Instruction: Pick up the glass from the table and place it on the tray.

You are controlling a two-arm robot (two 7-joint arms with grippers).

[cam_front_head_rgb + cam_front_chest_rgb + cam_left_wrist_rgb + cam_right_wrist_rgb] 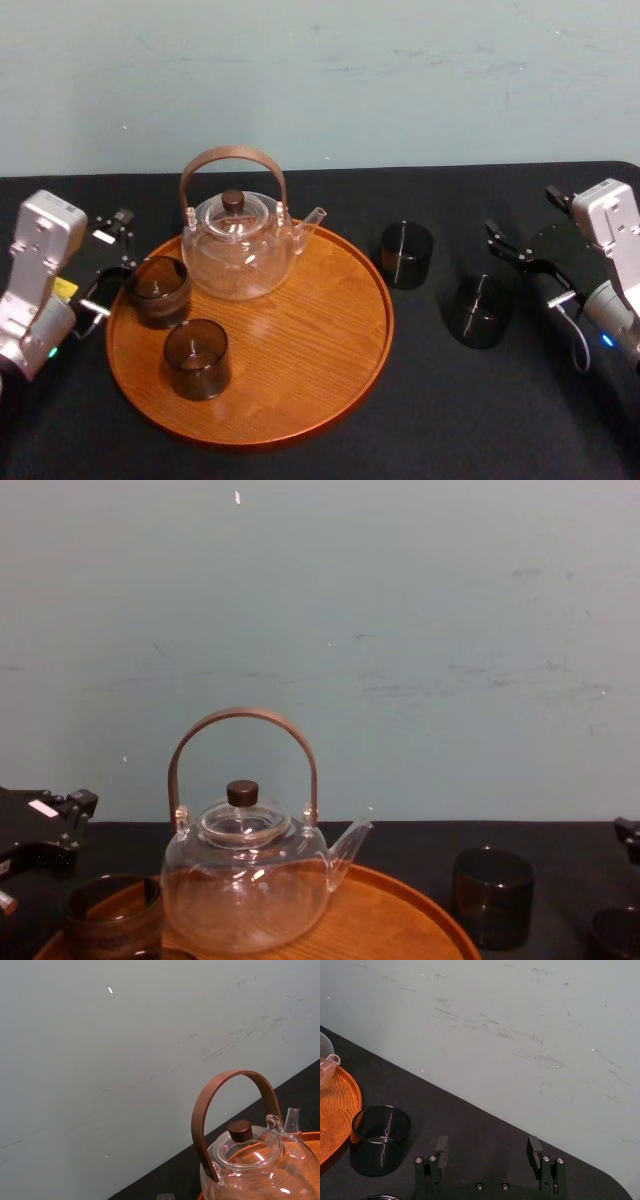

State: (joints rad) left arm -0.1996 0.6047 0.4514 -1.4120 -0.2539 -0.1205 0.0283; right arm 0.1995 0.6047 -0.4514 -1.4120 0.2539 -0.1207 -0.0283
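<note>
Two dark smoked-glass tumblers stand on the matte black table, right of the large round orange-brown wooden tray. The nearer tumbler sits just beside the right gripper, whose fingers are apart and empty. The farther tumbler stands close to the tray rim. On the tray's left part are a front tumbler and a rear tumbler, with the clear glass teapot behind. The left gripper, fingers shut, sits beside the rear tumbler. Judgement: approach step in hand. The next move calls for straddling the nearer tumbler squarely, then closing.
</note>
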